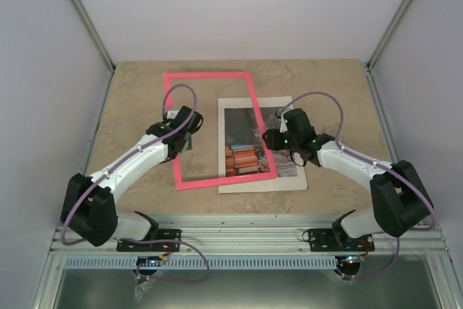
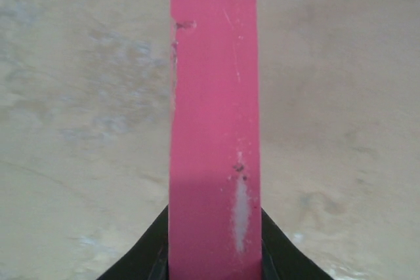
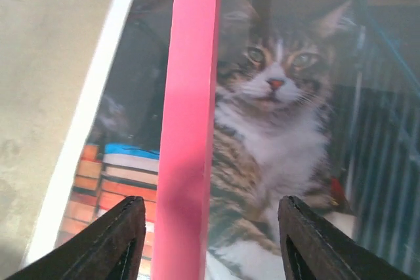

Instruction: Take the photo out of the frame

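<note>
Left pincer (image 2: 214, 260) clamps the frame (image 2: 214, 96) — right pincer (image 3: 211, 227) hangs with jaws parted (both pointing downward).

One pink frame (image 1: 210, 75), one photo (image 1: 242, 135). Two robot arms counted: left arm (image 1: 137, 155), right arm (image 1: 351, 161). One table (image 1: 325, 85) under them.

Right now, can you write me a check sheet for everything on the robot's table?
Surface: beige speckled table.
Job's things: pink frame is empty, its right bar held in the air above the photo; the photo lies flat on the table.
Clutter: nothing seen.
Grippers: left claw shut on the frame's left bar; right claw open, fingers either side of the right bar, above the photo.
Cables: purple cables, one looping above each claw.
Surroundings: plain white walls, metal corner posts.
</note>
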`<state>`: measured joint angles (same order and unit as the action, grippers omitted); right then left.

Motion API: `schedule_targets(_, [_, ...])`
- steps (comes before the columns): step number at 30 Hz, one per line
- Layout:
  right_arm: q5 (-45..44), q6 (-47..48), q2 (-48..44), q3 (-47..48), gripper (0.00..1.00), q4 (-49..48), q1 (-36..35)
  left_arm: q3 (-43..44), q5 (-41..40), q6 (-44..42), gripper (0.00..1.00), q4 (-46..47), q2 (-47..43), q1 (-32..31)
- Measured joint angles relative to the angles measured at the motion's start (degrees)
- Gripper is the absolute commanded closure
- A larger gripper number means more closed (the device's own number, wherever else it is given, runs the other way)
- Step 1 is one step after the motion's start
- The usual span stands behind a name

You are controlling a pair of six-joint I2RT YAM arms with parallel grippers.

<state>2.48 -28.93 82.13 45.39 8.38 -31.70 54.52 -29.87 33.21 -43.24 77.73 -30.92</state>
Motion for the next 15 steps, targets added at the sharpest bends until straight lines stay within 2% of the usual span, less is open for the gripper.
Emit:
schedule_targets(5, [3.58,2.27,-1.07,-0.48,0.29,-3.43,0.0,1.57,-4.24,-5.57,1.0,-1.6,-1.4,3.72])
schedule_targets(15, [4.61,4.87,-6.43,-8.72,0.28,-13.14,0.0,2.25,-8.11,-15.98,1.0,-1.44,-0.96,13.79])
